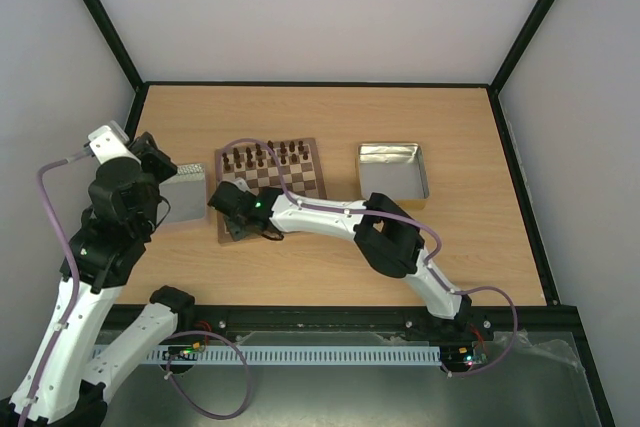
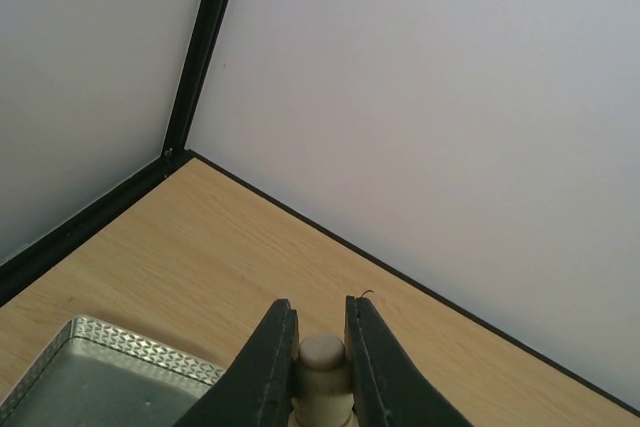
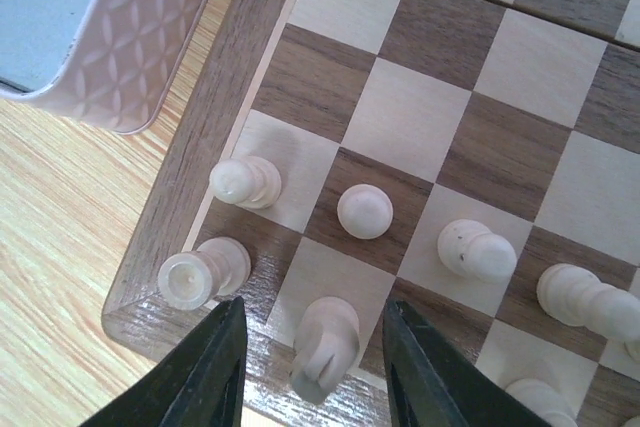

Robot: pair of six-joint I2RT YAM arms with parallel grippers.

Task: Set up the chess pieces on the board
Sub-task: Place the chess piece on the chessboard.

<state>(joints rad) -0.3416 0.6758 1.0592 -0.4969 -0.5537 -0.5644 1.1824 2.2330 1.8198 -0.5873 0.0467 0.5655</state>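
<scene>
Wood-grain table (image 1: 480, 247), white walls (image 1: 300, 7) | board (image 1: 305, 182) left of centre, cream chess pieces (image 3: 365, 212) at its 7 o'clock corner | right gripper (image 3: 313, 317) spread around a knight (image 3: 325, 352), not touching | left gripper (image 2: 322, 367) pinching a pale piece (image 2: 322, 355) | I judge them light, stiff, tippy: grip under the head.

The left arm (image 1: 100, 247) stands raised and sharply bent on its own side, the left gripper (image 2: 320, 312) clamped tight on a pale chess piece (image 2: 322, 359). The right arm (image 1: 330, 215) stretches forward and leftward, wrist angled down, the right gripper (image 3: 313, 312) with fingers parted.
</scene>
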